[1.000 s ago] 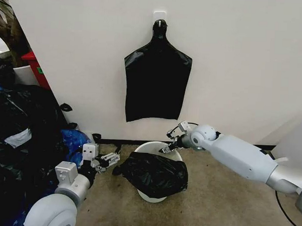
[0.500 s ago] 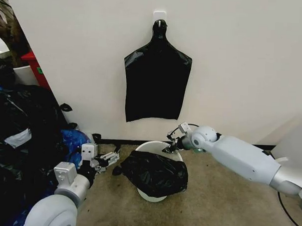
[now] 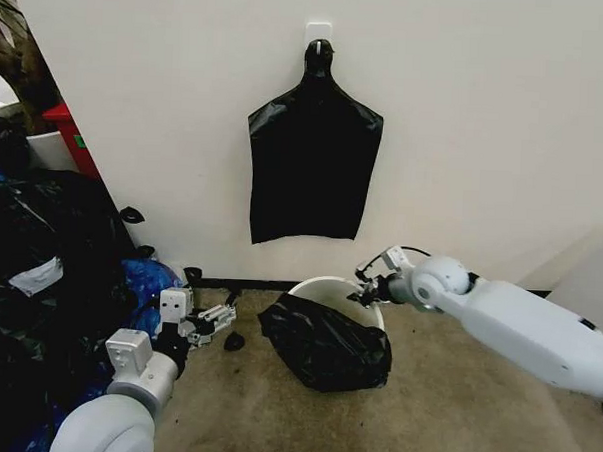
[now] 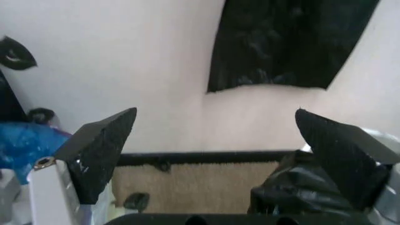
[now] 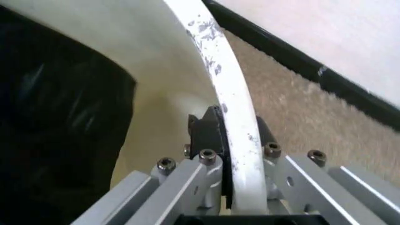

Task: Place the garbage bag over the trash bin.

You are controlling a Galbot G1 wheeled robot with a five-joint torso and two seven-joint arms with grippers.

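The cream-white trash bin (image 3: 324,284) stands on the carpet by the wall. The glossy black garbage bag (image 3: 326,343) hangs over its near side, and the far rim is bare. My right gripper (image 3: 367,290) is at the bin's far right rim. In the right wrist view the right gripper (image 5: 234,140) is shut on the rim of the bin (image 5: 233,101), one finger inside and one outside, with the bag (image 5: 56,131) beside it. My left gripper (image 3: 217,317) hovers low to the left of the bin, apart from it. Its fingers (image 4: 103,150) are open with nothing between them.
A flat black bag hangs from a wall hook above the bin. A heap of stuffed black bags (image 3: 39,275) and a blue bag (image 3: 144,279) fill the left side. A small black scrap (image 3: 233,340) lies on the carpet between the left gripper and the bin.
My right gripper has moved to the right along the wall, and the bin with the draped bag has shifted right with it. The left gripper has barely moved.
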